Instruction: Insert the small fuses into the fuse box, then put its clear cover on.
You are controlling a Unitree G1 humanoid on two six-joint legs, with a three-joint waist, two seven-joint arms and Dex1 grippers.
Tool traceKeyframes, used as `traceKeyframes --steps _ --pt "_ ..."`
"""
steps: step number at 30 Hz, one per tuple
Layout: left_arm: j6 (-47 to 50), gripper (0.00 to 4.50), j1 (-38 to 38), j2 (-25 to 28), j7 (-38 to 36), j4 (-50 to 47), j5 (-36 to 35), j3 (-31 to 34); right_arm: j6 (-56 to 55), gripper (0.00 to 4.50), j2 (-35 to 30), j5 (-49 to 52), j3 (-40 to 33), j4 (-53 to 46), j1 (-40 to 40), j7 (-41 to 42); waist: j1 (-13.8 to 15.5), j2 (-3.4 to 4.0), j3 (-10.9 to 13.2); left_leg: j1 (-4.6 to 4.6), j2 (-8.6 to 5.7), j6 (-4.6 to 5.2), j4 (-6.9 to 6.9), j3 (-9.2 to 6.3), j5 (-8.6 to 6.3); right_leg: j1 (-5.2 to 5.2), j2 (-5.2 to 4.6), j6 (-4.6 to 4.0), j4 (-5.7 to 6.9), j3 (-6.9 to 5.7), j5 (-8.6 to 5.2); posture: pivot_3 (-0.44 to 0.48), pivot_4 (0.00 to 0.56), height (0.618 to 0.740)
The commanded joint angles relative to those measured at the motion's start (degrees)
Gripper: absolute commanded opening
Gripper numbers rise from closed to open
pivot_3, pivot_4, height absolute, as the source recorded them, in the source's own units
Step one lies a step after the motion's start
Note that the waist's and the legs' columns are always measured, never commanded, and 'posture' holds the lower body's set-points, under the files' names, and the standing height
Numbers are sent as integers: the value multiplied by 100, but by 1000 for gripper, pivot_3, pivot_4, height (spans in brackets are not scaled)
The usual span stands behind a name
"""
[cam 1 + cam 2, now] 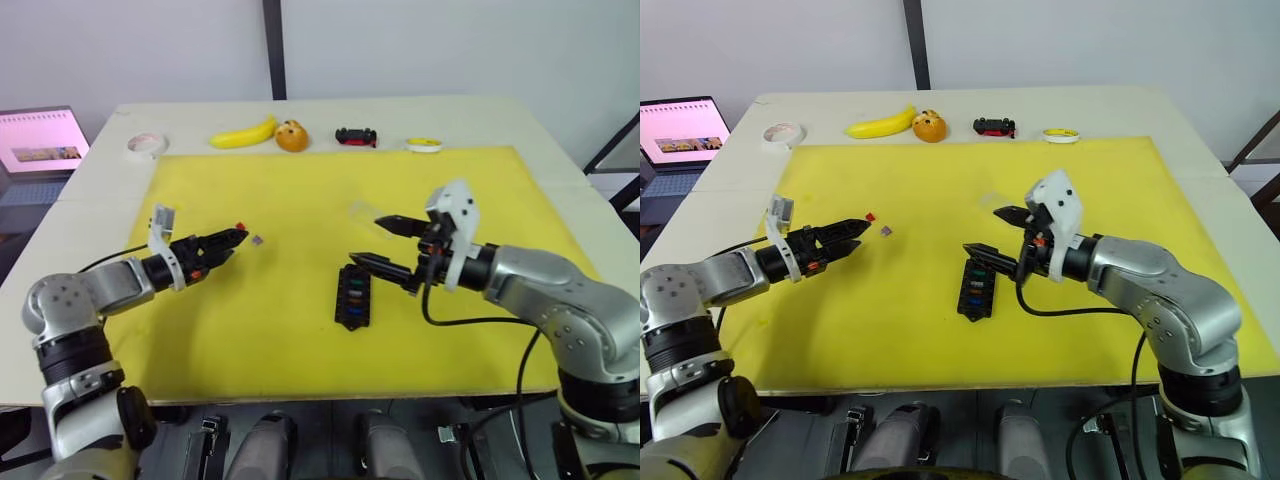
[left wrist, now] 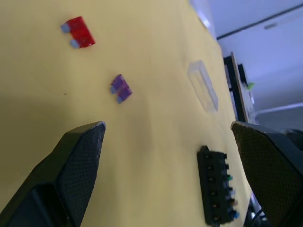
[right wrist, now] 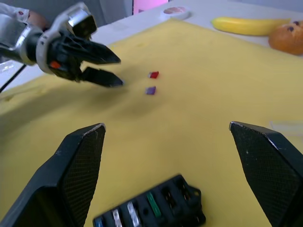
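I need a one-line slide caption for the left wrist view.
Open left gripper facing red fuse and purple fuse; clear cover and fuse box beyond.

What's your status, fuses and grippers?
Both jaws open, empty. Red fuse and purple fuse loose on mat ahead of left gripper. Right gripper over fuse box. Path clear.

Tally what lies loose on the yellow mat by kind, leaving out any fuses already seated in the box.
Loose fuses: 2, the red fuse and the purple fuse
fuse box: 1
clear cover: 1
Total: 4
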Motion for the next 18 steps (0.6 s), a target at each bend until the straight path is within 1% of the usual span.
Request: traceKeyframes --steps 1,3,8,18 --pt "-9 4500 -366 -126 417 488 -29 386 -45 4442 191 -130 205 39 -250 -258 0 -1 0 0 0 -1 0 1 0 -1 0 0 0 0 0 0 150 740" --pt "-50 4500 -558 -245 703 901 30 565 -88 4442 276 -254 372 124 -317 -330 8 -1 -1 0 -1 -3 0 1 2 -1 0 0 1 1 0 0 150 740" --pt "49 4500 -694 -373 829 1135 -9 637 -163 4442 390 -397 546 207 -391 -406 15 -2 -1 -1 -4 -5 1 1 3 -2 -3 0 2 2 0 0 150 740" --pt "160 4500 -867 -834 1118 1037 -106 808 -235 4442 559 -618 699 270 -398 -480 39 -3 -2 -1 -6 -6 1 1 4 -1 -3 0 2 3 0 0 150 740"
